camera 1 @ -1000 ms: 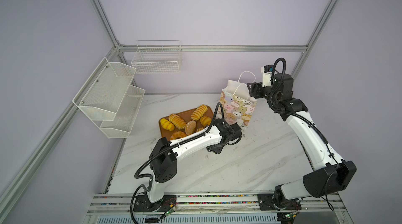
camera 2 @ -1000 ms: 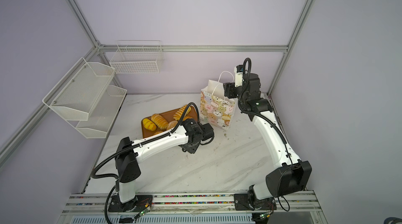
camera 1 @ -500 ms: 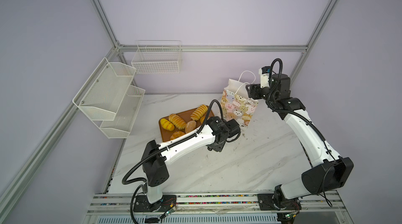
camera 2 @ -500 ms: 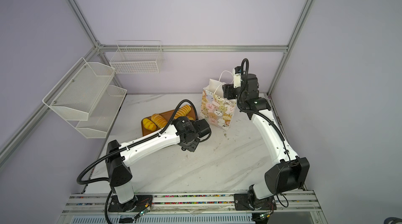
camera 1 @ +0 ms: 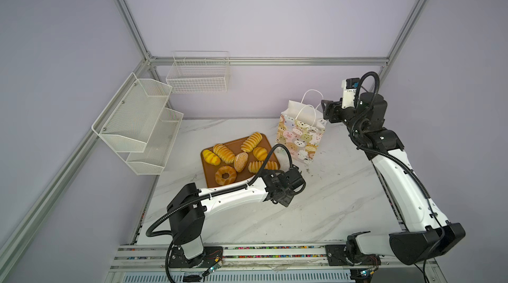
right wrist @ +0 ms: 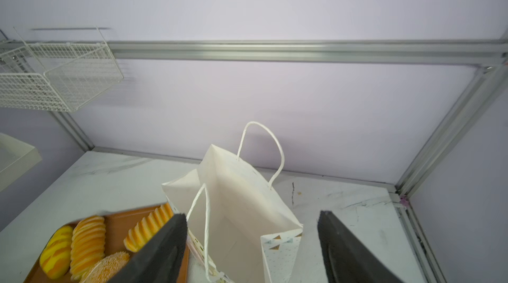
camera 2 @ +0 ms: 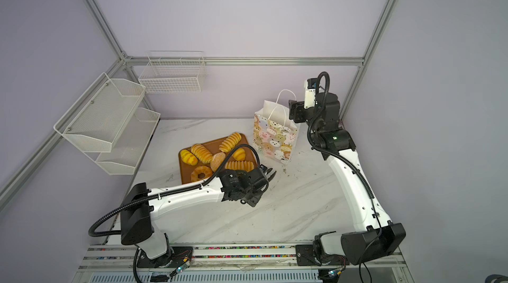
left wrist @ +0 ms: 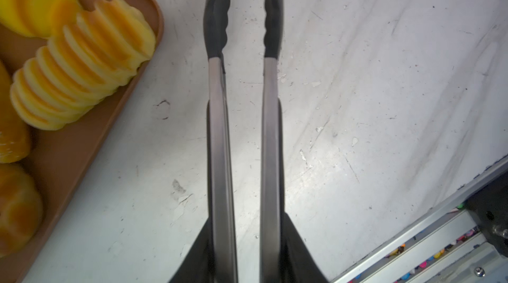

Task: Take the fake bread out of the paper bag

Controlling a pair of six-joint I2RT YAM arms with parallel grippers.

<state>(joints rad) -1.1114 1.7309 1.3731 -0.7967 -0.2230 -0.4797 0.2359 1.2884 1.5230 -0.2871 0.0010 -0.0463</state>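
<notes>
The fake bread (camera 1: 240, 161) is out: I count seven pieces on the brown tray (camera 1: 210, 177). The tray sits on the table just beside the paper bag (camera 1: 301, 141), on the bag's side toward the left arm. The bag stands upright, mouth up, handles raised. In the right wrist view, the white inside that shows holds no bread. The very bottom is partly hidden from me, so I judge the bag empty rather than know it.

My left gripper (camera 2: 259, 177) is clamped on a pair of tongs (left wrist: 217, 130). Their black tips stand a narrow gap apart with nothing between them, low over bare table near the bag's foot. They point roughly toward the bag, with the tray just off to one side. My right gripper (right wrist: 251, 214) is spread wide and holds nothing. It sits up above the bag's mouth.

So the right arm is the nearer to the bag. Any last piece would lie straight down the bag's upright axis, so the tongs would have to rise above the rim and enter from the top, not the side.
</notes>
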